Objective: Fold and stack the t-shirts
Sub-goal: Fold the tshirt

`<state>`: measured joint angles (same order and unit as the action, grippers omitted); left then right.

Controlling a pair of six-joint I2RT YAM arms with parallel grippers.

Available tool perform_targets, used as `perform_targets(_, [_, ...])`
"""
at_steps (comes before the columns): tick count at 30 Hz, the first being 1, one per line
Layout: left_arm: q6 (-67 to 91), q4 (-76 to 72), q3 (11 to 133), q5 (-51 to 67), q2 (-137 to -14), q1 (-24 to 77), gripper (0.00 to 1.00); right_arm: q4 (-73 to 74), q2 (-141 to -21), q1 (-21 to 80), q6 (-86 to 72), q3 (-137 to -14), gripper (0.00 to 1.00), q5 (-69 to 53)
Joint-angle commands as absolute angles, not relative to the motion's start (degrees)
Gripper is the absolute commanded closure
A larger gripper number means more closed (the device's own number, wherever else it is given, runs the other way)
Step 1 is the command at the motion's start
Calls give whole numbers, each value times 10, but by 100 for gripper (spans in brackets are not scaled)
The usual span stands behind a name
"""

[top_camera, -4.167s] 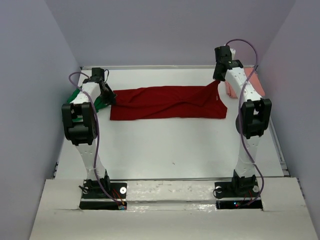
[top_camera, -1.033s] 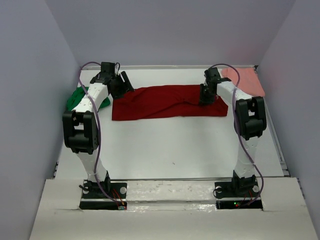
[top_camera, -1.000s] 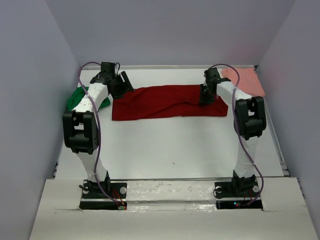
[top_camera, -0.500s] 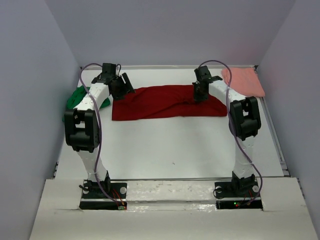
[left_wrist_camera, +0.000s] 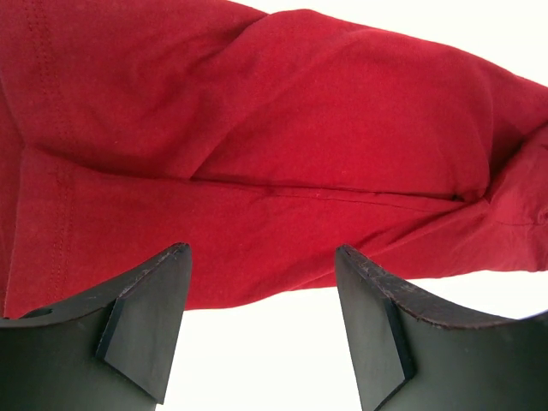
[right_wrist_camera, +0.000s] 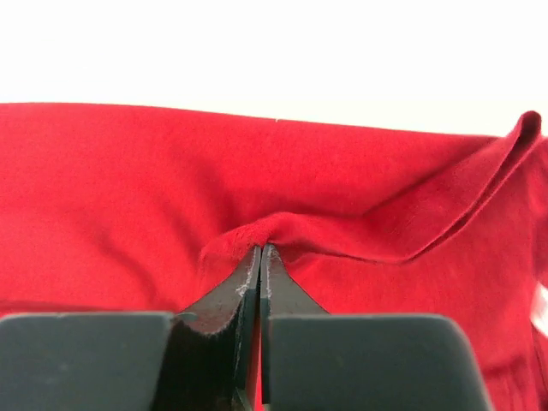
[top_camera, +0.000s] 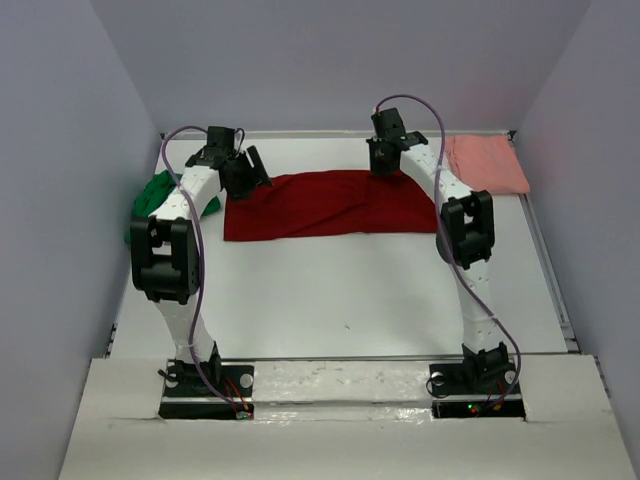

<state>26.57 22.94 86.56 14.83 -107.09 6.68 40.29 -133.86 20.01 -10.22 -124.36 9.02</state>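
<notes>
Right wrist: red t-shirt (right_wrist_camera: pixel 128 188) in gripper (right_wrist_camera: pixel 259 253)

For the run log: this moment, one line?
dark red shirt: mid-fold | left gripper: open above its left end | right gripper: shut on its fabric | green shirt, pink shirt: aside

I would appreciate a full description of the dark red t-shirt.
The dark red t-shirt is soft, plain cloth, lying as a long, wrinkled band across the far part of the white table. The right gripper pinches a fold near its far edge; the left gripper is open above its left end.
</notes>
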Motion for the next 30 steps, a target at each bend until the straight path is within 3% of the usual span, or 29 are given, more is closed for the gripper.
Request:
perform_targets(1, [254,223,858,168,-1059,72,23,424,-1417,188,-73,-1337,95,72])
perform_targets(4, [247,228,860,168,-1057,73,23,429,-1461,183,-65,-1375,81,44])
perform_targets(5, [246,230,860,166,-1057,74,23,429,-1469,183,-63,-1391,69,36])
perform_targets(6, [244,232,861,164,-1056,74,23,432,-1484,183,-62,-1401,48,20])
perform_targets(9, [243,232,860,162,-1055,74,23,431,-1490,178,-50,-1418,29,-9])
perform_targets(17, [242,233,867,103,-1056,94,23,428,-1445,178,-18,-1436,11,20])
perform_targets(26, [204,275,915,54,-1076,106,27,436,-1322,178,-51,-1332,8,52])
perform_targets(30, [195,285,926,55,-1071,106,35,437,-1263,178,-64,-1255,11,70])
